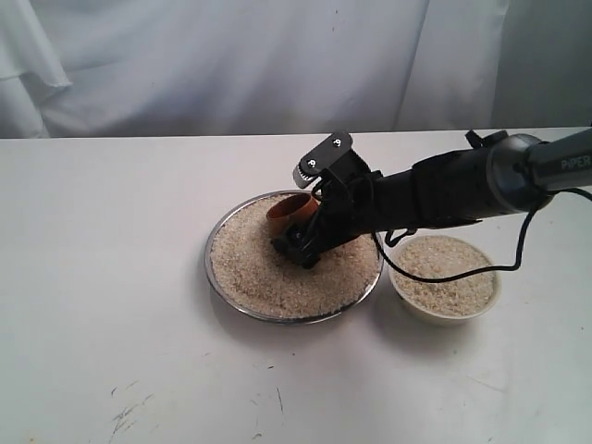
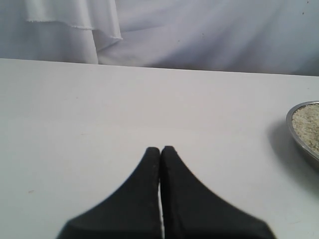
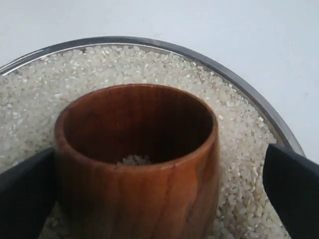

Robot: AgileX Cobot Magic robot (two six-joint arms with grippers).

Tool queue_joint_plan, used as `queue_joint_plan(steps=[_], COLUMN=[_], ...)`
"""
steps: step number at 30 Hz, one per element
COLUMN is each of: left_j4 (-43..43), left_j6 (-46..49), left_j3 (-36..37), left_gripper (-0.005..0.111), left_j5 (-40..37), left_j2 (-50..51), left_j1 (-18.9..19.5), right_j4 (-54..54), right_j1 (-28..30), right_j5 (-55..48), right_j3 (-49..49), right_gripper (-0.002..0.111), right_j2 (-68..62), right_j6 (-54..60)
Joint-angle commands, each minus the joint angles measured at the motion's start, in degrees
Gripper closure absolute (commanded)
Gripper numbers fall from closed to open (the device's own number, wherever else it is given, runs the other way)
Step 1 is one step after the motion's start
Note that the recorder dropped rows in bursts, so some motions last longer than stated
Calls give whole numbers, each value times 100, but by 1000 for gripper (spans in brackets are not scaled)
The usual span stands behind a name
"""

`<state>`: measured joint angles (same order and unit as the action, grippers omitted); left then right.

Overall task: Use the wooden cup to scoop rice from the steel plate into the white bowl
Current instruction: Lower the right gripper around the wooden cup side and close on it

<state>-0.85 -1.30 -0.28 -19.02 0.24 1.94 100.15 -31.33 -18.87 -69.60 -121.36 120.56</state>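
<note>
Rice (image 3: 133, 160) inside wooden cup (image 3: 139, 164), wrist-view only

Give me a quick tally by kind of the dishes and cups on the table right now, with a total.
Steel plate, holding rice: 1
White bowl, also holding rice: 1
Wooden cup, over the plate between the right gripper fingers: 1
Total: 3

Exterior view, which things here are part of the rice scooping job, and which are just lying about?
In the job:
rice
steel plate
white bowl, already holding some rice
wooden cup, down in the plate
right tool, either side of the cup

Just about:
white cloth behind
scuff marks on the table
</note>
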Motion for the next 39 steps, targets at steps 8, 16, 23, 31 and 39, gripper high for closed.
queue_joint_plan(steps=[8, 16, 23, 31, 39], left_j4=[-9, -9, -9, -9, -9], left_j6=[-5, -5, -5, -5, -5], left_j3=[28, 28, 28, 28, 28], left_gripper=[107, 107, 107, 107, 107], left_j5=[76, 76, 76, 76, 76], left_j2=[-24, -24, -24, -24, -24], left_j1=[11, 11, 11, 11, 11], right_j4=[-20, -23, -23, -28, -37], right_j1=[0, 0, 0, 0, 0], right_j5=[-26, -199, -211, -460, -471], right_j3=[-87, -149, -153, -153, -153], right_gripper=[3, 12, 25, 46, 57], right_j2=[-241, -241, -241, -241, -241], right_j6=[46, 46, 46, 46, 46])
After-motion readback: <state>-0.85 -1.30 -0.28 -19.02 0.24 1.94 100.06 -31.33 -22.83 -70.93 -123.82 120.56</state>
